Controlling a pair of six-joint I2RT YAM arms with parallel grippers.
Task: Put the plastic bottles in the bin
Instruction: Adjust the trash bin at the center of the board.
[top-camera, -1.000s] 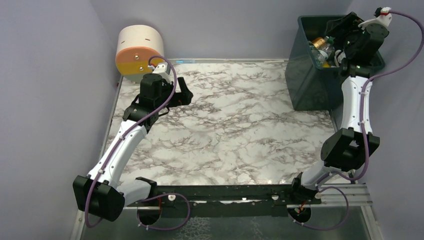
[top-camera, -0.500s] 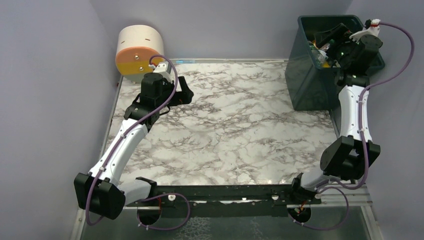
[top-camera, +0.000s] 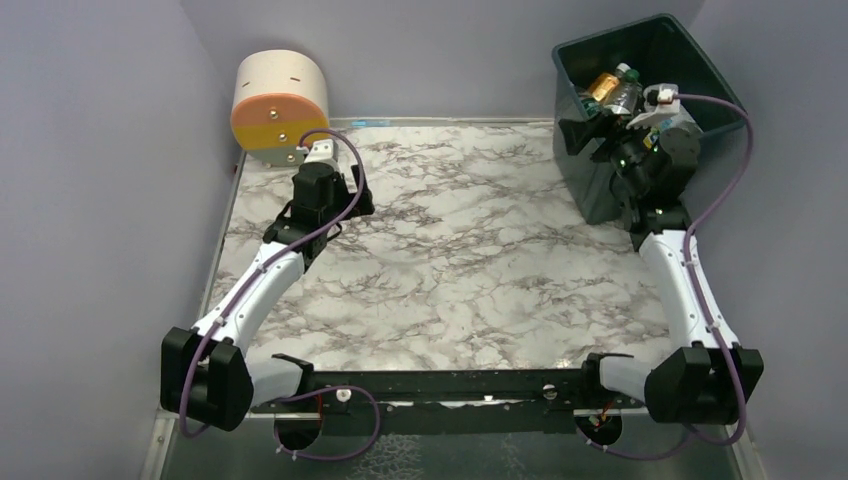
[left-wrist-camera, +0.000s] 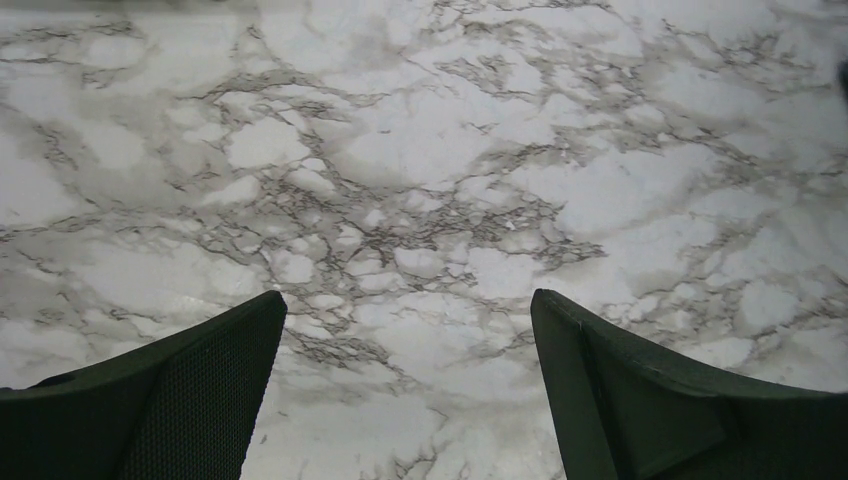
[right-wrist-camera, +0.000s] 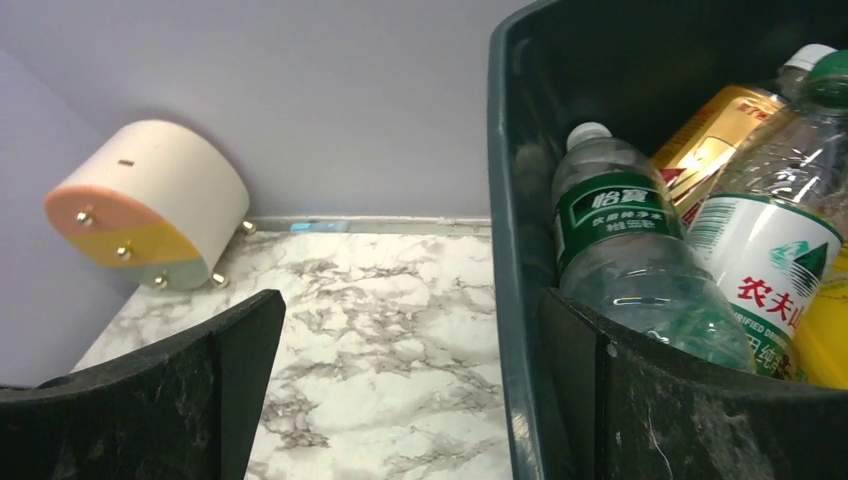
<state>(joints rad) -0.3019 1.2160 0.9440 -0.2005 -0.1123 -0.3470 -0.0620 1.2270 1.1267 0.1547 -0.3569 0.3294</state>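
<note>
L gripper (left-wrist-camera: 407, 296) released, empty, over marble table (left-wrist-camera: 420, 150). R gripper (right-wrist-camera: 408, 300) released, jaws astride left wall of bin (right-wrist-camera: 512, 200); plastic bottles (right-wrist-camera: 625, 250) lie inside.

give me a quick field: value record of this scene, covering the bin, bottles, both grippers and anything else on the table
bin: dark teal tub, far right corner of the table
bottles: at least three inside the bin, with green, red-and-white and gold labels
right gripper: open, a bin wall in the gap between its fingers
left gripper: open, empty, over bare marble
drum: cream, orange and yellow, far left corner
</note>
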